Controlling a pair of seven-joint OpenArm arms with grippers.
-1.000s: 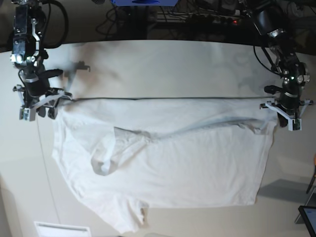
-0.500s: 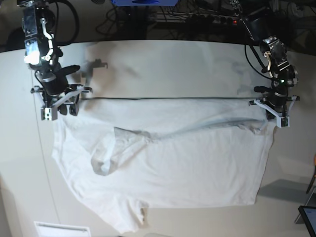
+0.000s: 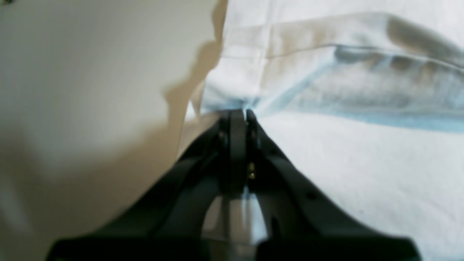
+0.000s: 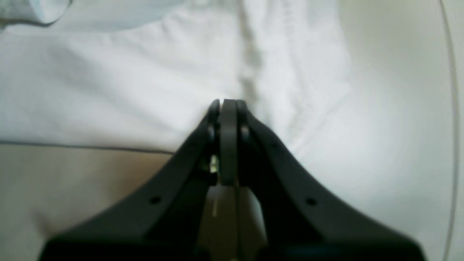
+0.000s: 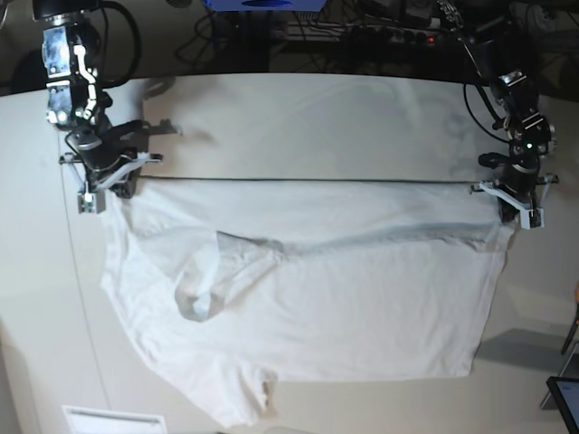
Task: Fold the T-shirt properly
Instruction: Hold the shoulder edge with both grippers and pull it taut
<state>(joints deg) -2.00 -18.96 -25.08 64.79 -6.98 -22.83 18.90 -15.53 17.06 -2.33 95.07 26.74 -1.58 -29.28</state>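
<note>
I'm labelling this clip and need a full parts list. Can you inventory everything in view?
Plain white cotton T-shirt: one, white, spread partly folded across the table
Smooth flat table: one, pale grey, under the shirt
Flat rectangular object: one, white, near edge, left of centre
Dark-screened device: one, black, near right corner, partly cut off
Blue object: one, far edge, cut off
Left gripper: one, black, shut at the shirt's right far corner
Right gripper: one, black, shut at its left far corner
</note>
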